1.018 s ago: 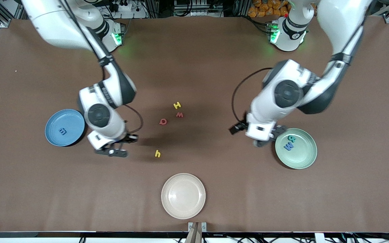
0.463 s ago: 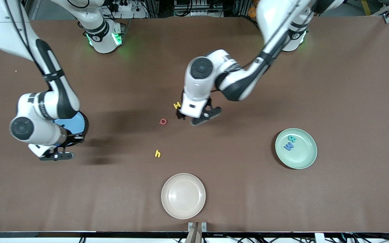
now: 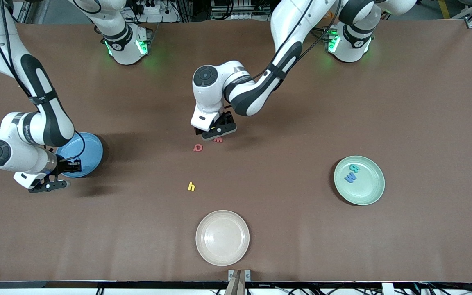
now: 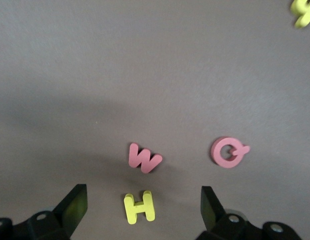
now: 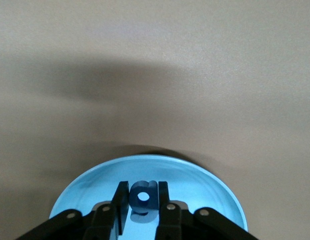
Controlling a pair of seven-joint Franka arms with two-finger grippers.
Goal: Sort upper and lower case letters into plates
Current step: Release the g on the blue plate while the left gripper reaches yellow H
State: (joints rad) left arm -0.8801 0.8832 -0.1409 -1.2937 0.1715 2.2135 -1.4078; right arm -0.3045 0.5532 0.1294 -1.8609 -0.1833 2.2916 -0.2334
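In the left wrist view my left gripper [image 4: 143, 201] is open over the table's middle, its fingers either side of a yellow H [image 4: 140, 207]. A red w [image 4: 144, 158] and a red Q [image 4: 229, 152] lie beside the H, with a yellow h [image 3: 191, 187] nearer the camera. The hand [image 3: 215, 130] hides the H in the front view. My right gripper [image 5: 143, 192] hangs over the blue plate [image 5: 205, 185], shut on a dark blue letter [image 5: 145, 199] with a round hole. The pale green plate [image 3: 373, 192] holds a teal letter [image 3: 355, 168] and a blue one [image 3: 350, 177].
A cream-white plate [image 3: 222, 237] sits near the table's front edge, nearer the camera than the yellow h. The right arm covers part of the blue plate [image 3: 92, 151] in the front view. Brown table shows around the loose letters.
The left arm swung from the green plate to the middle letters, stopping over the H. The right arm moved from near the yellow h to over the blue plate.
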